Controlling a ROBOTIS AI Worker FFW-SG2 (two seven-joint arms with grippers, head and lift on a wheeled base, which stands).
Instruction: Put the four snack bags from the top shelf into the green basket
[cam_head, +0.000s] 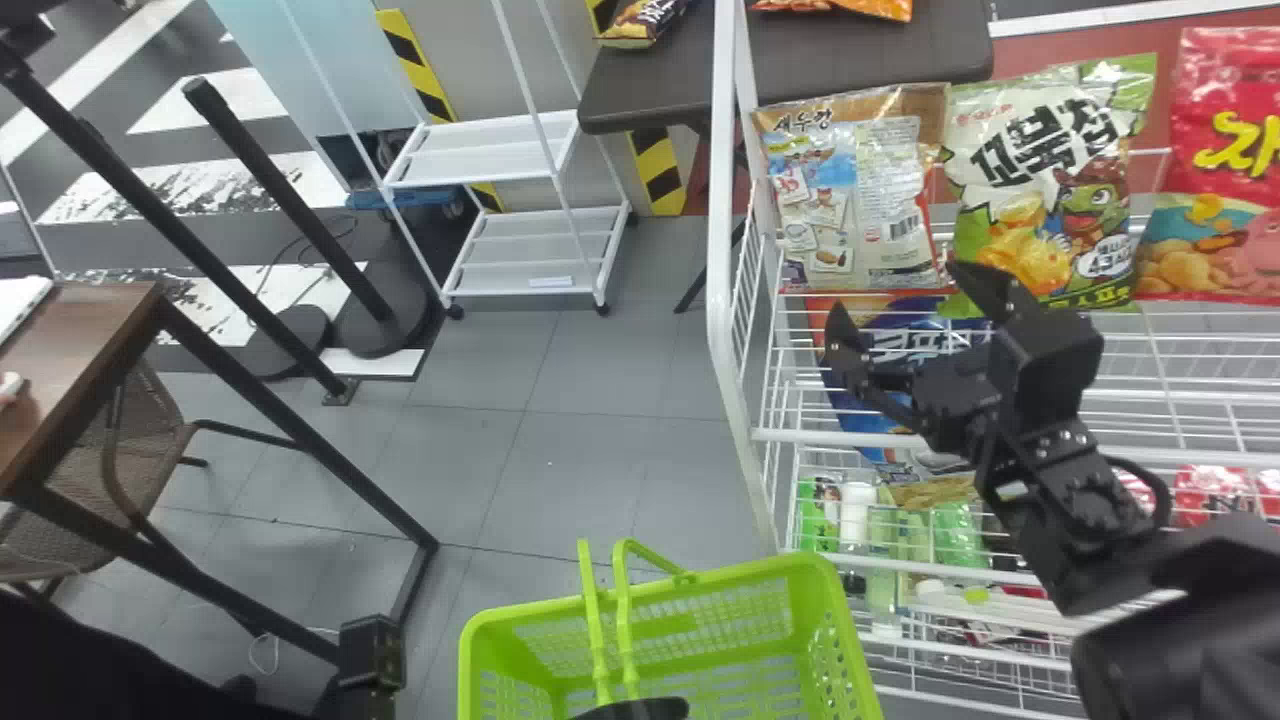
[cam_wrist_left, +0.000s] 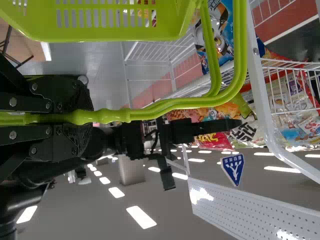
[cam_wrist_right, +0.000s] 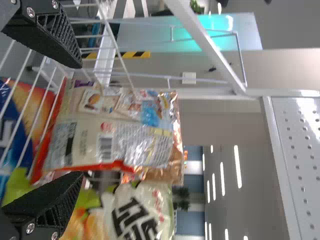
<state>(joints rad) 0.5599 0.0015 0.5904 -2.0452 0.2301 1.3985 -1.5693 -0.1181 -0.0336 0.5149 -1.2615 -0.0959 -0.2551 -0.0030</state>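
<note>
Nearest in the head view is the robot's jointed black right arm (cam_head: 1190, 600), slanting in from the near right. Its flat-fingered right gripper (cam_head: 898, 290), claw spread apart, hangs before the white wire rack's (cam_head: 718, 240) top shelf. Up there sit the cream-and-brown snack bag (cam_head: 850, 190), the white-and-green bag with a turtle (cam_head: 1050, 180) and, farther right, the glossy red bag (cam_head: 1225, 150). The lime-green plastic basket (cam_head: 730, 575) is near centre, its black left gripper (cam_head: 640, 709) beside it.

Left wrist view: the left gripper (cam_wrist_left: 93, 118) is clamped around the basket's slim green handle (cam_wrist_left: 170, 103).

Right wrist view: the right gripper's (cam_wrist_right: 81, 120) fingers part before the cream-and-brown bag.
</note>
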